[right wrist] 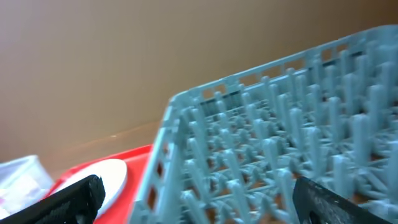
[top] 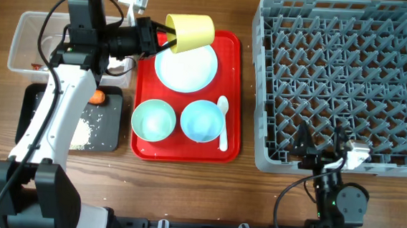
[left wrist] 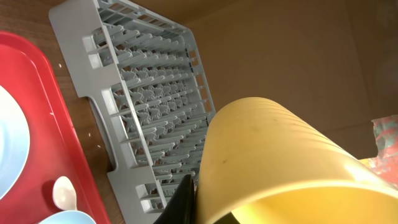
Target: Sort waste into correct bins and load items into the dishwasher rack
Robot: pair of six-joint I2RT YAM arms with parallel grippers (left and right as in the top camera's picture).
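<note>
Left tool [top: 156, 34] is clamped on the cup's [top: 190, 32] edge, tilted above the plate [top: 186, 68]; that thin hold could slip. Further off, the right tool [top: 321, 145], fingers apart, sits at the rack [top: 335, 80] and might block delivery.

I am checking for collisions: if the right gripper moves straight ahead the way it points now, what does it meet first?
Probably the rack: its near corner and pegs lie directly ahead of the open right gripper. Depth is unclear, so it might just clear the rim.
</note>
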